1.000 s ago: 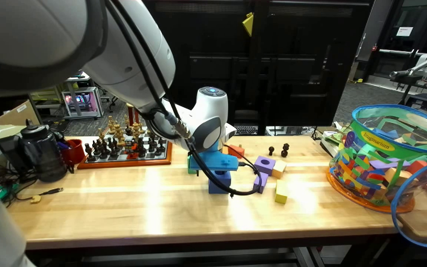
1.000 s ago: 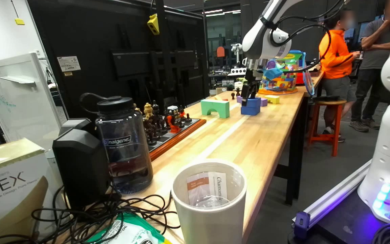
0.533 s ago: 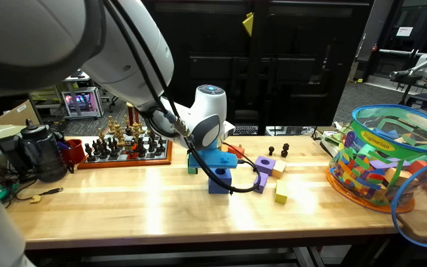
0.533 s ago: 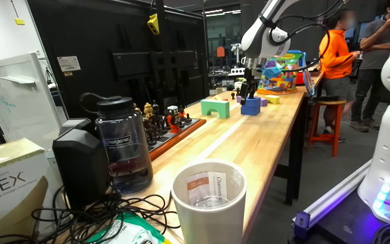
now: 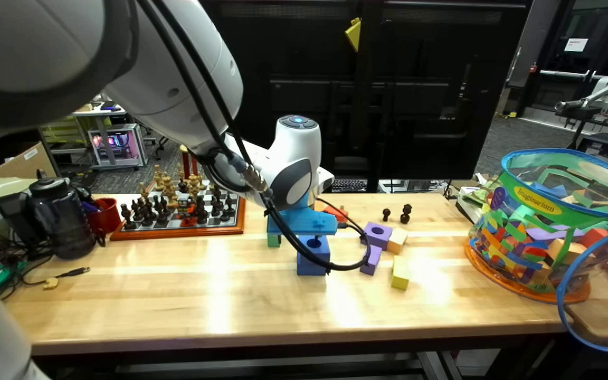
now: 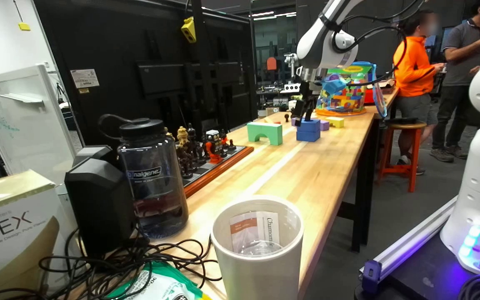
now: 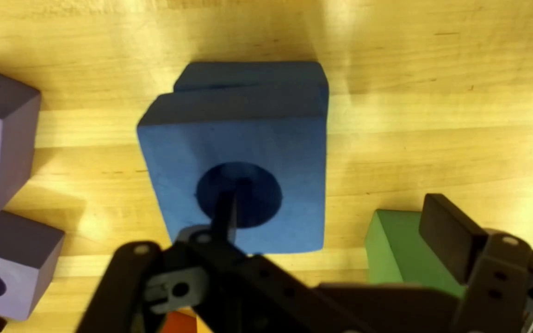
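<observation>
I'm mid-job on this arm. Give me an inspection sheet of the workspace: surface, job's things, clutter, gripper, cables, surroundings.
Surface: wooden tabletop, streaked with glare.
Job's things: upper blue block, slightly offset on lower blue block; green arch block stands apart.
Clutter: purple blocks, yellow block, chessboard, bottle, white cup, toy bin.
Gripper: open; one fingertip overlaps the upper block's hole in the wrist view, contact unclear.
Cables: arm cable loops before the blue blocks in an exterior view; tangled cables beside the bottle.
Surroundings: two people, stool, black panel.
</observation>
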Controlling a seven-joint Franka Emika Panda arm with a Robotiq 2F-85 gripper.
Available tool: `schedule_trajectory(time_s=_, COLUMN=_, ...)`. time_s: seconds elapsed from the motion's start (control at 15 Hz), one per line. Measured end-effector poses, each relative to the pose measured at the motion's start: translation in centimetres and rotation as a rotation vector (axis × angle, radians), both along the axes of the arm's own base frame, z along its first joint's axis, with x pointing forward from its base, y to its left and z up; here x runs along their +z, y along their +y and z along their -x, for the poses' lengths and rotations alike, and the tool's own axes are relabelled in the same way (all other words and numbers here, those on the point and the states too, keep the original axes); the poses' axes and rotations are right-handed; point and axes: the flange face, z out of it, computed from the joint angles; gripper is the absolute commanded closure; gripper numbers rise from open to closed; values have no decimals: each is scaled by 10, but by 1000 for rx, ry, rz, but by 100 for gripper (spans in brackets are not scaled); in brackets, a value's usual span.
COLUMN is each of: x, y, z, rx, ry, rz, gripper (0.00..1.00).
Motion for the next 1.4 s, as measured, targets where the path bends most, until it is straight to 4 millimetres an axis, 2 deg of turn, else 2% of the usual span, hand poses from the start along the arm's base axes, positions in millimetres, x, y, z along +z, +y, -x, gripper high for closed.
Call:
schedule_trajectory(time_s=0.4, x=23, y=-1, z=3, rx=-26, ry=-51, rz=-2, gripper=0)
schedule_trajectory(time_s=0.67, x=38, y=-12, z=-6, rx=-91, ry=-93, rz=-11, gripper=0)
schedule_trajectory(time_s=0.87, x=50, y=-23, z=-23, rx=-176, ry=-119, rz=-28, gripper=0)
schedule_trajectory(time_s=1.4, x=82, y=-41, z=-82, rx=-384, ry=-126, rz=-33, gripper=0)
